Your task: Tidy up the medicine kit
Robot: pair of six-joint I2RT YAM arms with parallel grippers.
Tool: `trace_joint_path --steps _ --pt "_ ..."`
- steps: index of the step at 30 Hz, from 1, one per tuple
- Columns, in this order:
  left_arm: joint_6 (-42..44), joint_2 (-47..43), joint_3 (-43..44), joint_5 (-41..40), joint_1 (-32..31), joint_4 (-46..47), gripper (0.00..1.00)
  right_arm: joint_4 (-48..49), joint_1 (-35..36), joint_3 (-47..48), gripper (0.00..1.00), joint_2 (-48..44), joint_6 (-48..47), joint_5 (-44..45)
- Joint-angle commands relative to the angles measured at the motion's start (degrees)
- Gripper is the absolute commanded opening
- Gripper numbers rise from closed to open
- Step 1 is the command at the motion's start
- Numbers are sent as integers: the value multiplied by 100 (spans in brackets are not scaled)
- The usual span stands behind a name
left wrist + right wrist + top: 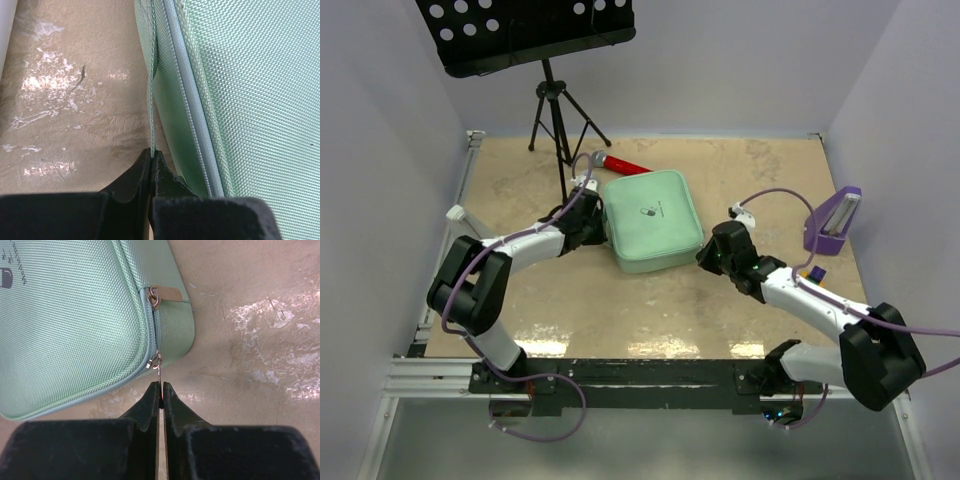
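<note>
Medicine kit lies on the desk between both arms. Our left pincer is closed on a thin fabric strip at its left side. Our right pincer pinches the zipper pull at the near right corner, with the kit to its left.

Both arms are reached in low toward the middle from opposite sides, pincer style. The left arm is folded at the elbow way out on its own side, with the forearm laid out toward the centre and the wrist held low. The left hand is pinched tight, its fingers pressed together on a thin green fabric strip. The right arm is angled in from the other side, forearm pointed up and inward. The right hand is clamped too, with its tips closed on a small zipper pull.
</note>
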Motion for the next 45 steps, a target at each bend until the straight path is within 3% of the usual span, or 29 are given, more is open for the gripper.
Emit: trace_joint_path --steps 1,6,7,10,19,24,33,39,45 --pt "195 153 199 -178 181 -566 0 -234 -75 110 0 -6 -507 246" --pt "-183 -127 386 16 181 -1218 50 -568 390 303 0 -147 -455 482" --pt "-253 -337 290 -28 181 -1253 67 -656 548 364 0 -129 -437 587" --pt "-385 -1075 17 -11 181 -1297 88 -815 1128 487 0 -24 -306 799" --pt "-965 -2904 -756 104 172 -1614 99 -956 2999 1496 0 1389 116 1370" --pt "-1483 -3283 -1239 464 14 -1282 100 -930 3441 2087 0 2129 126 1450" --pt "-1924 -2353 -1179 254 -698 -349 100 -876 3494 1886 0 2077 160 1423" --pt "-1617 -1588 -801 -466 -707 -708 99 -1210 3494 1561 0 1796 415 1529" --pt "-1256 -1324 -1055 -608 -620 -411 79 -1536 3485 1077 0 1234 793 1625"
